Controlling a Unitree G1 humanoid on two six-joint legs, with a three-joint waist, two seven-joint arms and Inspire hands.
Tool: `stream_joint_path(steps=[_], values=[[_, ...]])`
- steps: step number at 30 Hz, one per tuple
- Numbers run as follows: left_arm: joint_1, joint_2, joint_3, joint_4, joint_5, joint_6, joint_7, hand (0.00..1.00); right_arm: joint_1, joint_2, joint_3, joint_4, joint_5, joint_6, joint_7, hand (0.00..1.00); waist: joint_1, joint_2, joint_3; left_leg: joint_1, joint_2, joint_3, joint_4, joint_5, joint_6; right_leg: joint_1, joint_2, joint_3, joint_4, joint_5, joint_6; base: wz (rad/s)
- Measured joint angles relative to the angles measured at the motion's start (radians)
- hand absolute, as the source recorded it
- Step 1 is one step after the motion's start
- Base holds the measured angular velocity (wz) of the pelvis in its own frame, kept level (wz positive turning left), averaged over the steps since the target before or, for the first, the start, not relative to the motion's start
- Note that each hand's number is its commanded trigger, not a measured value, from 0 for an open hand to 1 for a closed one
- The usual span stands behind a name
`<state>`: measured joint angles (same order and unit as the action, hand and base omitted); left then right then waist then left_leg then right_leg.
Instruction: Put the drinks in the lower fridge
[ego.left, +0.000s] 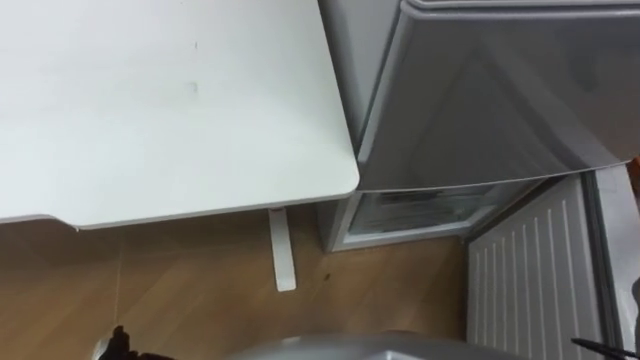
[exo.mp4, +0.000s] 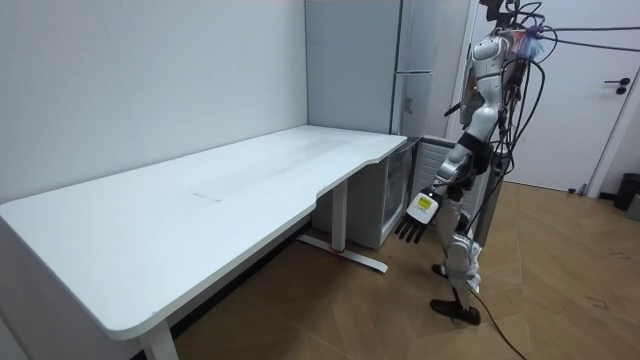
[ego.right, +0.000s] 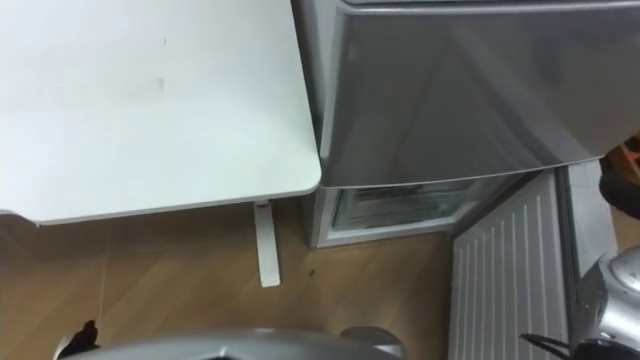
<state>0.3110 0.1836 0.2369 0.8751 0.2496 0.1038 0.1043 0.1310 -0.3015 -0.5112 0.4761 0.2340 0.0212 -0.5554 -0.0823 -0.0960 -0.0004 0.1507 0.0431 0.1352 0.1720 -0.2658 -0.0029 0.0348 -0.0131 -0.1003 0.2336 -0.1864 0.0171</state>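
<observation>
I stand facing a grey fridge (ego.left: 480, 100) at the right end of a white desk. The fridge's upper door is closed. Its lower compartment (ego.left: 420, 212) stands open, with pale clear shelving inside. The lower door (ego.left: 530, 280) is swung out to my right, its white ribbed inner side facing up at me. My left hand (exo.mp4: 412, 225) hangs low beside my thigh with relaxed fingers and holds nothing; its dark fingertips (ego.left: 115, 345) peek in at the bottom left. A dark shape at the right edge, beside the fridge, looks like my right hand (ego.right: 622, 188).
The white desk (ego.left: 170, 110) fills the left side, its rounded corner almost touching the fridge. One white desk leg (ego.left: 282, 250) stands on the wooden floor (ego.left: 200, 290) close to the open compartment. A white room door (exo.mp4: 610, 110) is behind me.
</observation>
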Motion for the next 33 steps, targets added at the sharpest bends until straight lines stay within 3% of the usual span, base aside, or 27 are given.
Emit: stream_joint_path(steps=[4,13,20,33], values=[[-0.005,0.001,-0.002,0.0,0.007,0.003,-0.018,0.0,-0.014,-0.008,-0.022,0.097,0.046,0.003,0.006,0.0,-0.015,-0.008,-0.0009,-0.006,0.0,-0.001,-0.001,0.0,0.0,0.001,0.002,0.0,-0.012,0.003,0.002,0.0],[0.009,0.004,0.038,-0.006,0.049,0.022,-0.03,0.0,-0.034,-0.027,-0.105,0.276,0.136,0.024,0.056,0.0,-0.025,0.001,-0.0048,-0.004,0.001,-0.004,-0.005,0.0,0.0,0.003,0.003,0.002,-0.015,0.003,0.001,0.0],[0.021,0.012,0.064,-0.01,0.048,0.023,-0.026,0.0,-0.038,-0.06,-0.11,0.38,0.239,0.025,0.062,0.0,-0.027,0.01,0.0033,0.0,0.002,-0.012,-0.006,0.0,0.0,0.013,0.001,-0.013,-0.016,0.003,0.001,0.06],[0.007,0.012,0.081,0.01,0.049,0.023,-0.029,0.0,-0.035,-0.064,-0.118,0.539,0.388,0.023,0.149,0.0,-0.025,0.013,-0.0016,0.0,0.001,-0.026,-0.002,0.001,0.0,0.016,0.002,-0.012,-0.018,0.003,0.001,0.01]])
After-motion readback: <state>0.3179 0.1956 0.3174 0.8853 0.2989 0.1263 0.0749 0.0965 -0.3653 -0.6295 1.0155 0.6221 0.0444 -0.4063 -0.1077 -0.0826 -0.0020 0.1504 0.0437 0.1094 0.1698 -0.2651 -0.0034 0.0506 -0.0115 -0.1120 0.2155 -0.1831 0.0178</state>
